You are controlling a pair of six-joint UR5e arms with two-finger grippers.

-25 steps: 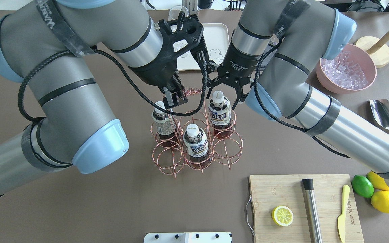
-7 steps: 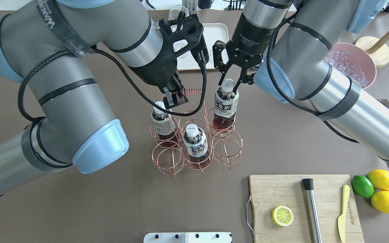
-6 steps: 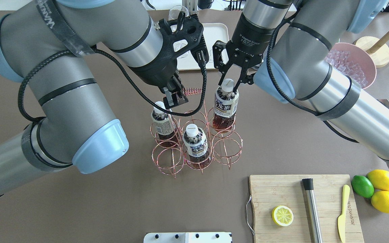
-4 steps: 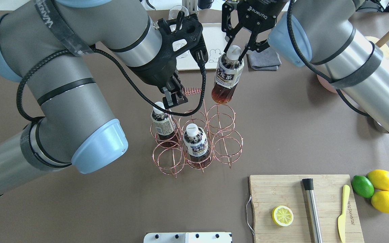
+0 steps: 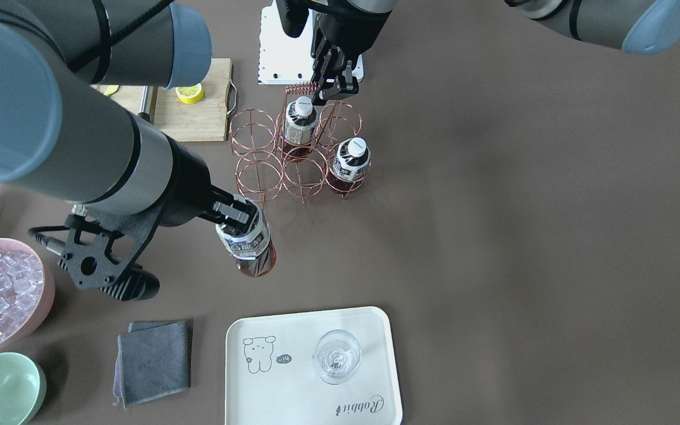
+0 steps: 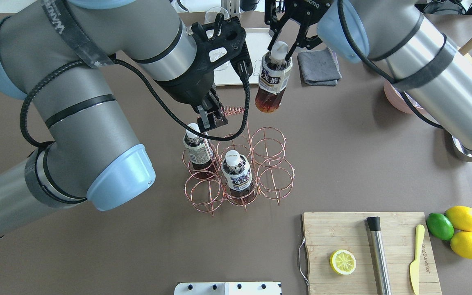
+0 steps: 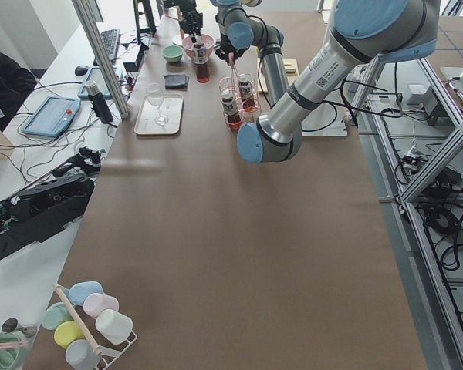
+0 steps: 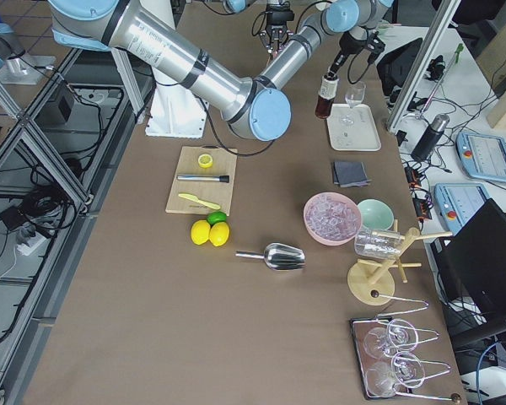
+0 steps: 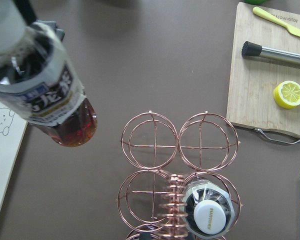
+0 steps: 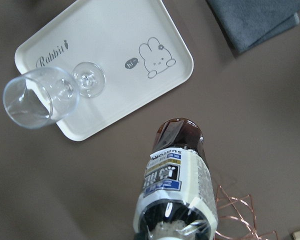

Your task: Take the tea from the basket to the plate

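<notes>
My right gripper [image 6: 282, 44] pinches the tea bottle [image 6: 272, 80] at its white cap, so the bottle hangs clear of the wire basket [image 6: 276, 177]. The front view places it over bare table [image 5: 523, 206], between the basket and the cream tray [image 5: 293, 407] where a wine glass [image 5: 337, 356] stands. The overhead view hides most of that tray behind my left arm. The right arm reaches far forward. The left gripper [image 6: 210, 119] sits at the basket's coiled handle [image 6: 232, 110]; I cannot tell whether it grips.
</notes>
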